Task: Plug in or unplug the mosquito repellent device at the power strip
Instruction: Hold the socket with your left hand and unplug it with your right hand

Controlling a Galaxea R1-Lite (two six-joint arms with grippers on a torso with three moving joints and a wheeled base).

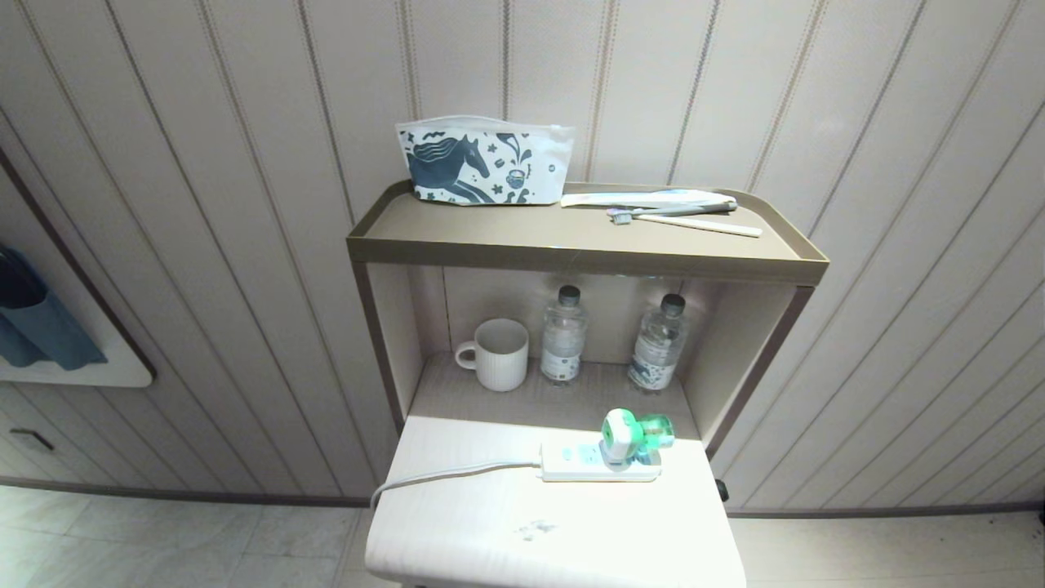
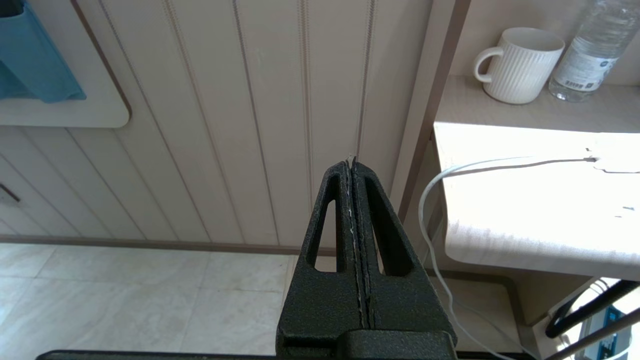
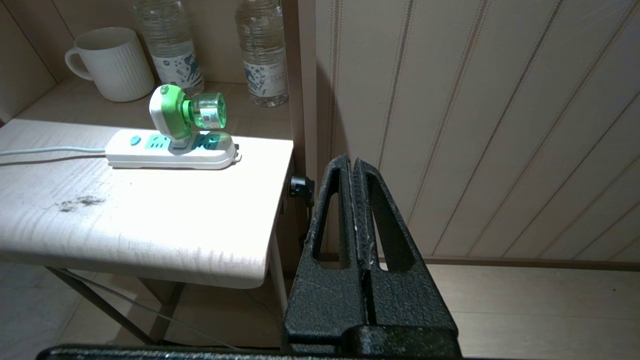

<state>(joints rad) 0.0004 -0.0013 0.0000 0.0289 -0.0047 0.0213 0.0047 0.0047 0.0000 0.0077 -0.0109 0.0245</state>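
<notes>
The mosquito repellent device (image 1: 629,434) (image 3: 177,112), white and green with a translucent green bottle, stands plugged into the power strip (image 1: 600,464) (image 3: 170,150) on the white tabletop (image 1: 506,523). The strip's white cord (image 1: 441,475) (image 2: 500,165) runs left and drops over the table's edge. Neither arm shows in the head view. My right gripper (image 3: 353,162) hangs shut and empty off the table's right side, below its top. Off the table's left side my left gripper (image 2: 350,161) is parked, shut and empty too.
Behind the strip, in the shelf's lower bay, stand a white ribbed mug (image 1: 495,354) and two clear water bottles (image 1: 563,335) (image 1: 658,343). The top shelf (image 1: 571,249) carries a horse-print pouch (image 1: 483,161), a toothbrush (image 1: 682,219) and a tube. Panelled wall rises behind.
</notes>
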